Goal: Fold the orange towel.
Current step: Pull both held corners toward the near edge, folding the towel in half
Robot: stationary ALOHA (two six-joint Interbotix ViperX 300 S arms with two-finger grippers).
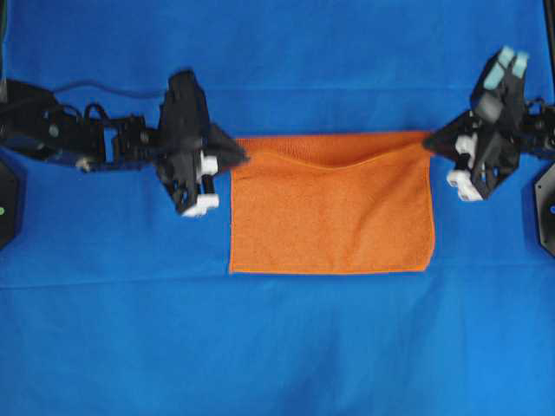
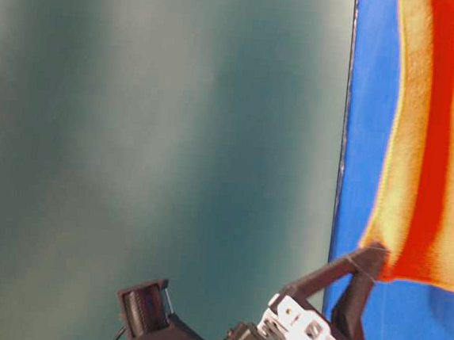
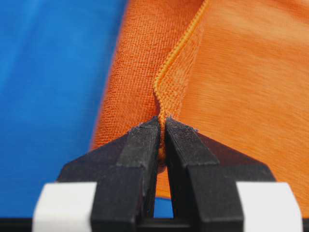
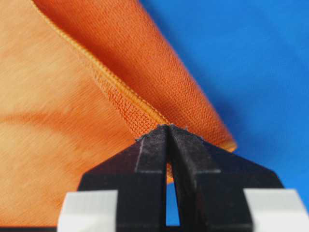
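Pinching the orange towel (image 1: 329, 208), both sets of fingers (left (image 3: 161, 128), right (image 4: 169, 130)) clamp its corners.

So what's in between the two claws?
The orange towel, seen from overhead: the left gripper and right gripper each pinch a top corner.

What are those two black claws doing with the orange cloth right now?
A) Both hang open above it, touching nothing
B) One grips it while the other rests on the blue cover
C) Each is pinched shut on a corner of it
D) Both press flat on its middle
C: the left gripper and the right gripper each have their jaws closed on a hemmed corner of the orange towel, at opposite ends of its top edge.
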